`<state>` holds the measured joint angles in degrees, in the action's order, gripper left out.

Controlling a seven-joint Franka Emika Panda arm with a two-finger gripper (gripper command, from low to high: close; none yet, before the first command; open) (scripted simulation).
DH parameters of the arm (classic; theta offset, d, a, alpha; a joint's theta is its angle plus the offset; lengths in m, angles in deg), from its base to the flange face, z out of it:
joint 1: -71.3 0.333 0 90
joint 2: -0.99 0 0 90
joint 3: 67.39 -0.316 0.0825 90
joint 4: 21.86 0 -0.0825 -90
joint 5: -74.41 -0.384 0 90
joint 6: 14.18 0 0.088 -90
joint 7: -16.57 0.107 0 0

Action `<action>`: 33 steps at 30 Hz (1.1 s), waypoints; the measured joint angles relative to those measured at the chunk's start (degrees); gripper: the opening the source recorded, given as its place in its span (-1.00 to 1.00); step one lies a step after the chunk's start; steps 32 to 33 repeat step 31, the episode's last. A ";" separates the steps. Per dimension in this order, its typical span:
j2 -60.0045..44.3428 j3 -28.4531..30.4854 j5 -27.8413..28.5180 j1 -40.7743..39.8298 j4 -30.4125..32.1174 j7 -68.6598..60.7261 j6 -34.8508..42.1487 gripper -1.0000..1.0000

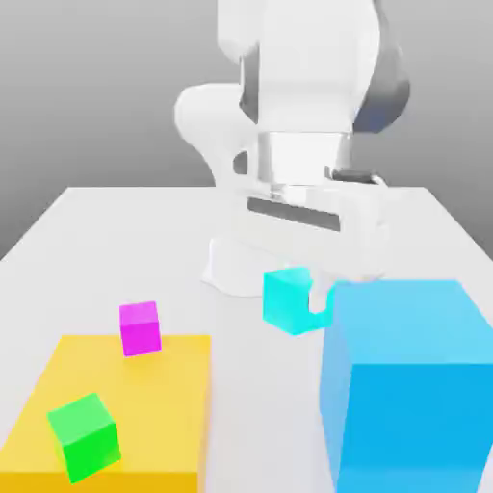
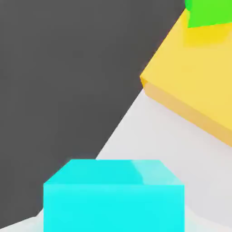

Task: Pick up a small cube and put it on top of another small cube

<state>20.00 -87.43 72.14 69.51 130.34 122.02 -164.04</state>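
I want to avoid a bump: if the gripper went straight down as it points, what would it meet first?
Probably bare table: the gripper, shut on the small cube, hangs above it, though depth is uncertain.

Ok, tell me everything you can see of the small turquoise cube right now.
The small turquoise cube is plain, smooth and evenly coloured, unmarked. It looks lifted off the white table, slightly turned, beneath the white hand, with the gripper shut on it; one finger shows against its side. In the exterior view it sits left of the big blue cube and right of the magenta cube.
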 joint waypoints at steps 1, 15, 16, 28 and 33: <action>1.38 -1.65 -0.06 2.35 0.73 -0.50 0.09 -1.00; -6.34 -10.81 -10.57 20.49 11.38 -3.56 -2.78 -1.00; -7.26 -11.03 -10.28 20.30 11.45 -3.22 -3.60 -1.00; -18.86 -12.19 3.32 15.66 11.47 6.40 -13.99 -1.00; -21.90 -10.45 8.79 15.99 11.38 10.32 -16.28 1.00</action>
